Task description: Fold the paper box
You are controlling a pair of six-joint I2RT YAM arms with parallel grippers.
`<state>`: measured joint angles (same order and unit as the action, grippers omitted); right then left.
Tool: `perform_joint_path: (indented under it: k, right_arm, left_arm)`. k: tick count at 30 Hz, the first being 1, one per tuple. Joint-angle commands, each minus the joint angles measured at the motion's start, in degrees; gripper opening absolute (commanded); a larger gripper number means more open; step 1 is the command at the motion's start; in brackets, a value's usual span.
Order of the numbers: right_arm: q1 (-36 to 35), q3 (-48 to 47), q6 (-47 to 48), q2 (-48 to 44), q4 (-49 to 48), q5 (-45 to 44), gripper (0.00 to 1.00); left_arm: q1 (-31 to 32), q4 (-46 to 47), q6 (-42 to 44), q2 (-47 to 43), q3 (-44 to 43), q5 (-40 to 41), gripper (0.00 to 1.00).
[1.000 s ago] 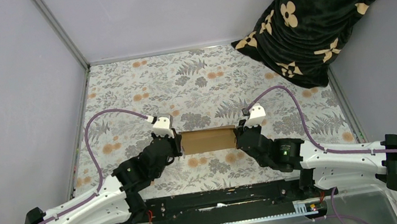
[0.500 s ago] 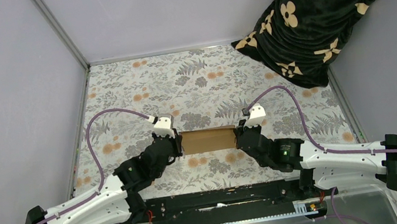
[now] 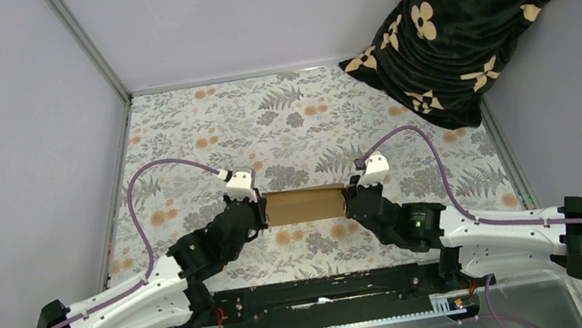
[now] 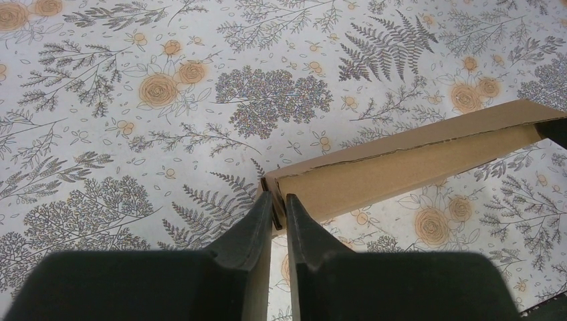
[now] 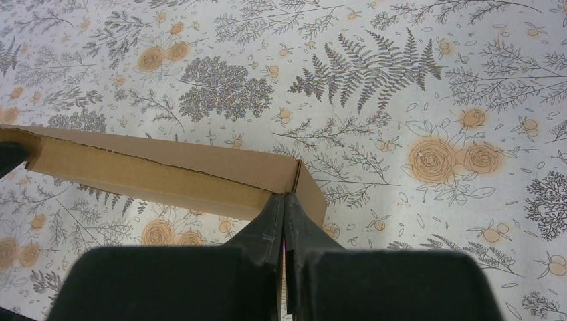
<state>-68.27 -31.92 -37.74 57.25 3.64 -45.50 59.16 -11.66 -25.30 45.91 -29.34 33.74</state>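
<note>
From above, the paper box (image 3: pixel 305 205) lies crosswise in the middle of the flowered desk (image 3: pixel 263 116), a narrow brown bar between the two arms. The left tool (image 3: pixel 261 213) meets its left end and the right tool (image 3: pixel 350 201) its right end. A dark cloth (image 3: pixel 457 17) with pale flowers is heaped at the far right corner, well apart from the work.

At the left wrist, the left tool (image 4: pixel 279 200) has its fingers drawn in to a slim gap, clamped on the near corner of the paper box (image 4: pixel 401 164). The box runs away to the right as a thin, flat-sided sleeve with a torn-looking seam along its top edge.

At the right wrist, the right tool (image 5: pixel 284 200) has its fingers pressed nearly together at the end corner of the paper box (image 5: pixel 167 174). It seems to pinch a single thin layer there, though the fingertips hide the contact itself.

The box should handle as light, thin cardboard: stiff along its creases, yet easily crushed or torn at the seam. Its plain surface gives fair friction. Holding it at the end corners, near a crease, looks soundest; squeezing mid-panel would likely buckle it.
</note>
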Motion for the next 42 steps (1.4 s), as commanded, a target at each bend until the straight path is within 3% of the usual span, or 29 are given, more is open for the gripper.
perform_joint_path:
  k: [1,42]
  right_arm:
    - [-0.7,2.9,0.2,2.3,8.5,5.2,0.0]
    - [-0.6,3.5,-0.2,2.0,8.5,5.6,0.0]
  left_arm:
    - [0.2,-0.8,-0.3,0.2,-1.8,2.8,0.17]
    - [0.3,-1.0,-4.0,-0.1,1.5,2.0,0.12]
